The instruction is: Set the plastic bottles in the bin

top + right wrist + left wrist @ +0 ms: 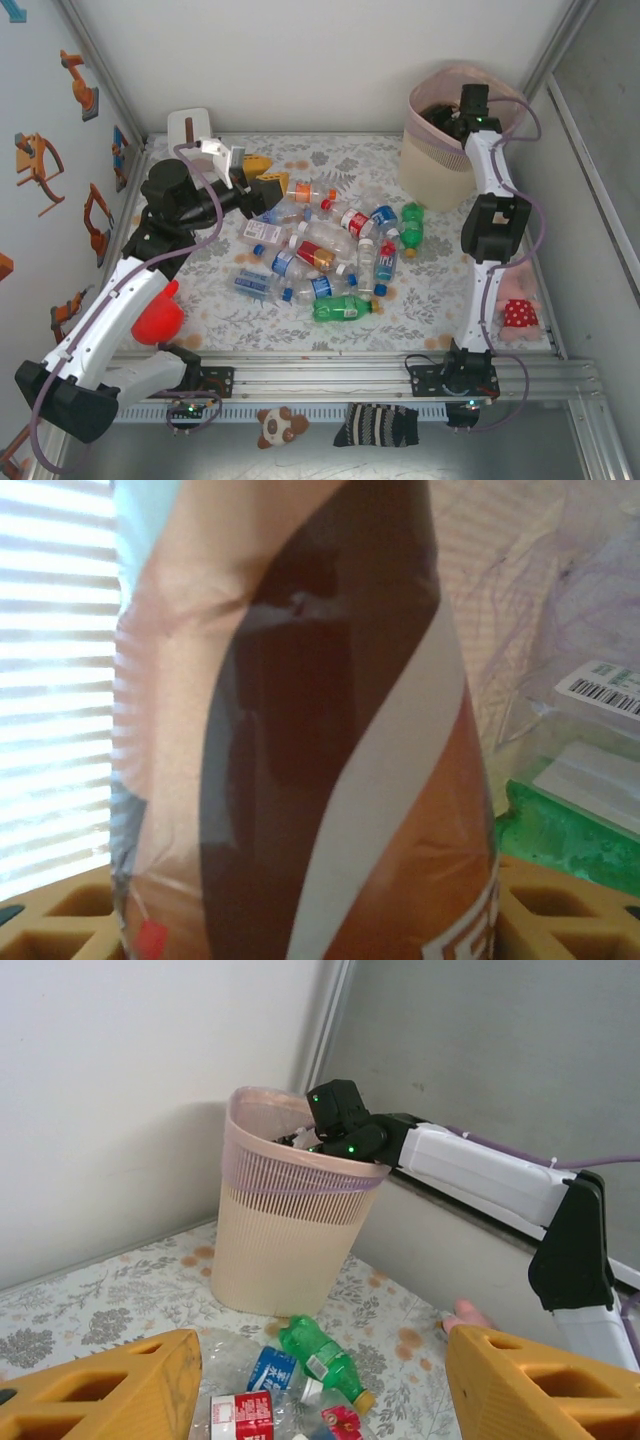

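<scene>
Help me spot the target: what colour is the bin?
The bin is pale beige-pink, clearest in the left wrist view.

The bin (432, 160) hides my right gripper (450, 120) at its fingertips. Between them, a blurred brown bottle (300, 730) runs past both frame edges; I can't tell whether it's gripped.
</scene>
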